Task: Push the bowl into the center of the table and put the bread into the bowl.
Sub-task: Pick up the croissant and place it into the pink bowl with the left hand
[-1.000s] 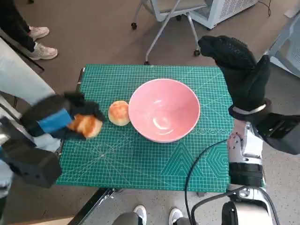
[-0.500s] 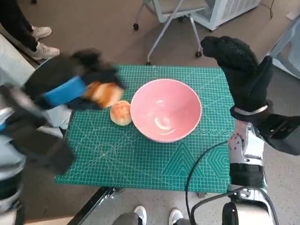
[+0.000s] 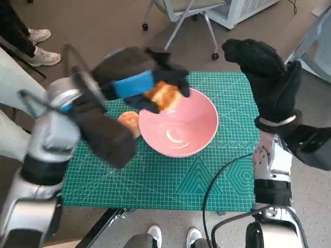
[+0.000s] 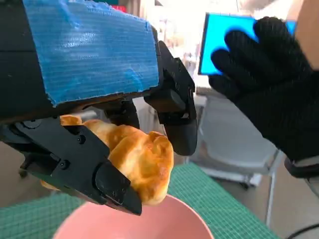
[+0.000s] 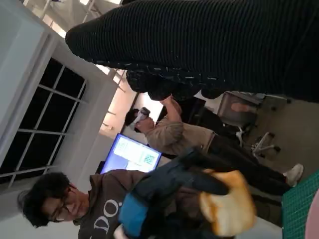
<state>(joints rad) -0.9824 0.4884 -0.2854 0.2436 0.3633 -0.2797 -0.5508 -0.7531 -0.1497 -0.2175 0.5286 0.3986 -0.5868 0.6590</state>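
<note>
My left hand (image 3: 135, 85) has the bread (image 3: 164, 95) pinched over the pink bowl's (image 3: 194, 135) rim; right hand (image 3: 266, 77) hangs empty, fingers curled, above the tabletop's right edge.

A green cutting mat (image 3: 155, 181) covers the counter. Behind it stands a wheeled chair (image 3: 181, 15) on the brown floor (image 3: 93, 31). White sneakers (image 3: 39, 44) show far left; a person in a brown hoodie (image 5: 99, 209) sits near a lit screen (image 5: 130, 155).
</note>
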